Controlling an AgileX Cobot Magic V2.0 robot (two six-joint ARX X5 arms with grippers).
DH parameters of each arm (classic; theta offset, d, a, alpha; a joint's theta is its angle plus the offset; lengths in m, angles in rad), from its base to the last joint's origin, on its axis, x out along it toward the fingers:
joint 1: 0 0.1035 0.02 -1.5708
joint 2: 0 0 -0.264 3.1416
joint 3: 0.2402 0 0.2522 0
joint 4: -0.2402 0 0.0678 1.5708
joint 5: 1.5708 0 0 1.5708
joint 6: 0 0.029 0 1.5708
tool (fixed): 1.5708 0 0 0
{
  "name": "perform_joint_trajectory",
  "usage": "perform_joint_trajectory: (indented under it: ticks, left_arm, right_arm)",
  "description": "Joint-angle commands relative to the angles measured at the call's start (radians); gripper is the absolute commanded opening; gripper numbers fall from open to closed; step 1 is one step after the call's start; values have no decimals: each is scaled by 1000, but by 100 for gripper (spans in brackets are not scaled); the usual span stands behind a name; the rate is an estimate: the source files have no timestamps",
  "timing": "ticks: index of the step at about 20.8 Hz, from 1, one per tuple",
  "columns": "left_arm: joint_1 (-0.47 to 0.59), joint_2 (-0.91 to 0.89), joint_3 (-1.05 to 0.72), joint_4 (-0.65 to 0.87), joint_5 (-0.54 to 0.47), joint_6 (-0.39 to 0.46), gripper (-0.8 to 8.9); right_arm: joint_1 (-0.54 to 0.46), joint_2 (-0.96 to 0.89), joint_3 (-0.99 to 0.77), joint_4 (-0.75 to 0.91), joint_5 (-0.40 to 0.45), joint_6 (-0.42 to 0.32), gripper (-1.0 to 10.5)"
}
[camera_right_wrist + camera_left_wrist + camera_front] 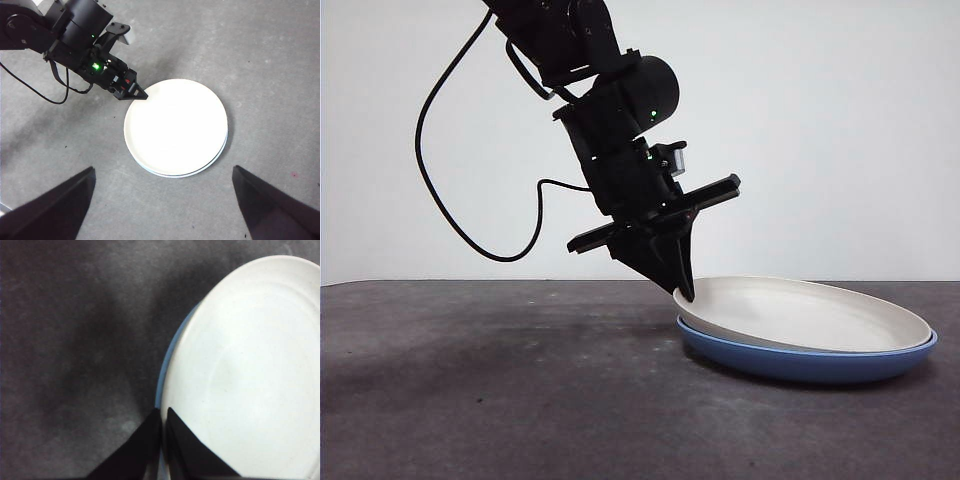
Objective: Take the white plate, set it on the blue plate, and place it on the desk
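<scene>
- Left gripper [686,290]: comes down at a slant from the upper left in the front view; its two black jaws are pinched together on the near-left rim of the white plate [800,312], one jaw on the inside of the rim and one outside, as the left wrist view shows.
- White plate: nested in the blue plate [810,362], its gripped edge raised slightly so that it sits tilted; both plates lie on the desk [500,400].
- Blue plate: shows as a broad band below the white plate in the front view, and only as a thin crescent beyond the white rim [162,385] in the wrist views.
- Handling, as a judgement: the white plate looks stiff, smooth and light; its glossy rim is likely slippery, so a thin edge pinch may let it swing or slide. The low curved rim is the only purchase; a deeper bite on it would hold better.
- Right gripper [165,210]: hangs high above the plates with its jaws spread wide, holding nothing.
</scene>
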Motion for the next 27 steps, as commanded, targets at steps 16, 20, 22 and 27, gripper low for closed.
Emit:
perform_joint_trajectory:
  ticks: [16,20,22,27]
  left_arm:
    - [-4,-159,130,-134,0,90,314]
    - [53,-344,129,-200,0,107,313]
    - [84,-435,123,-243,0,141,312]
    - [132,-623,24,-316,3,200,312]
  right_arm:
    - [4,6,17,3,5,13,438]
    - [4,6,17,3,5,13,438]
    - [4,7,17,2,5,13,438]
    - [4,8,16,2,27,13,438]
